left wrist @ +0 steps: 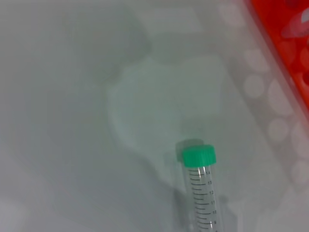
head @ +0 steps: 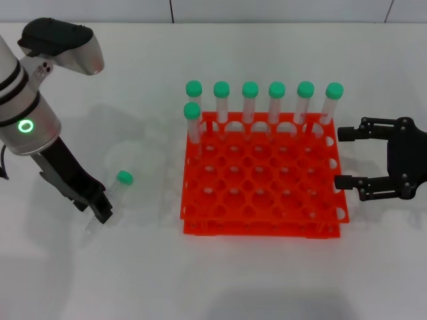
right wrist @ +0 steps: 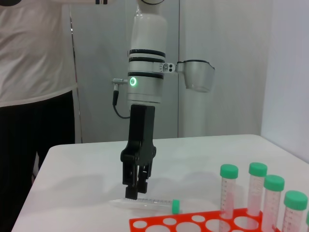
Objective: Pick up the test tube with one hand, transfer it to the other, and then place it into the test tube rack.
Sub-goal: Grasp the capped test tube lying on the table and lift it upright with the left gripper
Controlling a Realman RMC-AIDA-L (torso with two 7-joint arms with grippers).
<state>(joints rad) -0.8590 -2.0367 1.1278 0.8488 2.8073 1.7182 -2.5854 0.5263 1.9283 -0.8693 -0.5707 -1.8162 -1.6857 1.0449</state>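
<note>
1. White tabletop (head: 220, 280) fills the scene, with a pale wall and a bystander in a white shirt (right wrist: 34, 48) beyond it in the right wrist view.
2. Left of the rack (head: 263, 193), well apart from it, the tube (head: 110, 200) lies flat on the table, green cap toward the far right, clear tip toward the near left.
3. Over that tip end hangs the left gripper (head: 101, 212), pointing down; its fingers are open just above the tube (whether they already touch it I cannot tell).
4. To do this step well, I would grip the clear body a little nearer the middle than the tip, so the tube lifts level and does not swing.
5. Close across the tube's width, not along it, since a round plastic tube could roll or squirt away.
6. Right of the rack waits the right gripper (head: 345, 158), fingers spread wide, aimed left.
7. Leave the cap end free for that hand to take.
8. Seven capped tubes (head: 277, 107) stand along the rack's far side; the nearer holes are open.
</note>
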